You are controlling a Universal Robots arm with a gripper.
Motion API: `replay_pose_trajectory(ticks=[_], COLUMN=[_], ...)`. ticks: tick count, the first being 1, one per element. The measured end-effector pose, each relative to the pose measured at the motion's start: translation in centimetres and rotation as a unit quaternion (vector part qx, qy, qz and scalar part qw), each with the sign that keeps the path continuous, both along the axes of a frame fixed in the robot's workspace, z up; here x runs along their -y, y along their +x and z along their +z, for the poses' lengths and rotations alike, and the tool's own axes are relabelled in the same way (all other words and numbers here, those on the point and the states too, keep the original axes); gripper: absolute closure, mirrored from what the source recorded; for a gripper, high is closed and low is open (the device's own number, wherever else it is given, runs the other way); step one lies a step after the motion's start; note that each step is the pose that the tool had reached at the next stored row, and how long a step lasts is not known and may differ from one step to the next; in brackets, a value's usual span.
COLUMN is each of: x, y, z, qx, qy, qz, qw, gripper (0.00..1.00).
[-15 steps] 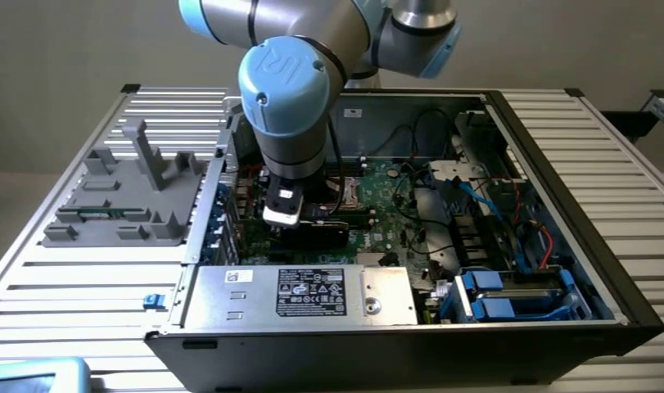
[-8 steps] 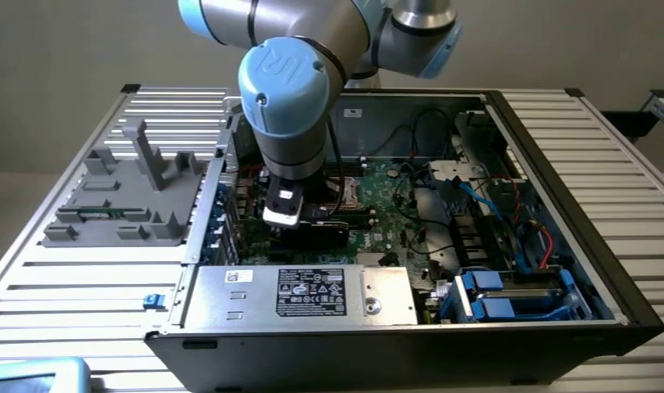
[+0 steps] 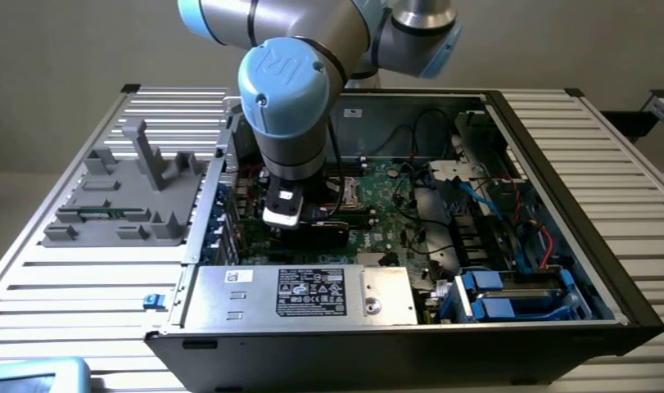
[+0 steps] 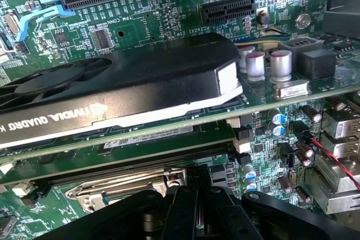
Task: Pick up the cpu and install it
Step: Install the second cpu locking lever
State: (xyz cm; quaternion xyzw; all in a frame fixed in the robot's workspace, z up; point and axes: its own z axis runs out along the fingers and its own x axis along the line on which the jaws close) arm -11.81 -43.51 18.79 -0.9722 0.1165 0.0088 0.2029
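The gripper (image 4: 188, 217) has its jaws closed, no cpu visible between them. The socket frame (image 4: 126, 186) lies immediately beside the jaws, graphics card (image 4: 129, 82) beyond.

On the black graphics card (image 4: 118, 82) I read "NVIDIA QUADRO K", upside down. On the green motherboard (image 4: 169, 21) I read "TPM_CONN". The white label (image 3: 309, 292) on the power supply (image 3: 299, 293) is too small to read.

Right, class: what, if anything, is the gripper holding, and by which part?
It cannot be told. The gripper is shut, low over the motherboard by the socket frame, but whether it pinches anything is hidden.
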Motion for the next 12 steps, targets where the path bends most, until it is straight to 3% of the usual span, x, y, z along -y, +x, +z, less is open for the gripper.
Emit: replay_pose_trajectory(ticks=[6,12], x=[0.05,0.10], y=[0.00,-0.01], z=[0.19,0.99], qx=[0.0002,0.0001], qy=[0.0003,0.0000], qz=[0.000,0.000], qw=[1.0000,1.0000], gripper=[0.89,0.89])
